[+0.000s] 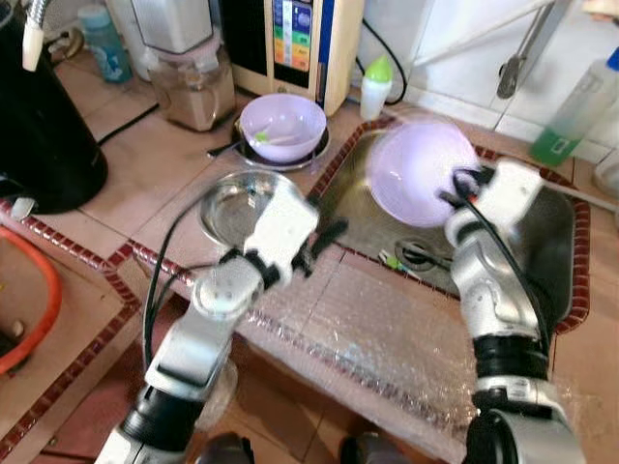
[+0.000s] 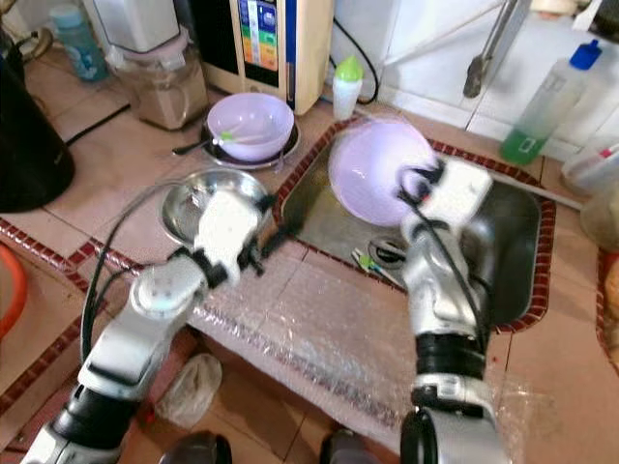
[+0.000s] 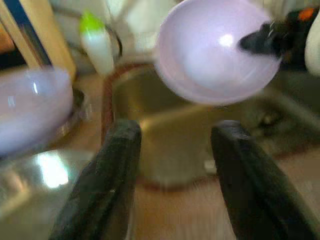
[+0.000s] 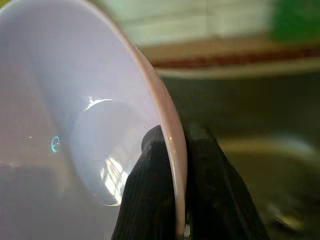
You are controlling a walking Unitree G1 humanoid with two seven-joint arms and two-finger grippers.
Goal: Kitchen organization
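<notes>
Lilac bowl (image 1: 418, 169) (seemingly tilted) between right fingers (image 4: 150, 200)

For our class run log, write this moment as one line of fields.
right gripper: shut on lilac bowl rim, above sink | left gripper: open, at sink edge | second lilac bowl: on counter

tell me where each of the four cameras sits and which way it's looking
Left eye view: on the head, looking down at the counter and sink; both silver arms show.
Right eye view: beside it, same scene seen from slightly further right.
Left wrist view: on the left arm, looking along the open left gripper across the sink toward the held lilac bowl.
Right wrist view: on the right arm, close on the right gripper pinching that bowl's rim.
Shared: the held bowl appears in all four; a second lilac bowl on the counter shows in three.
</notes>
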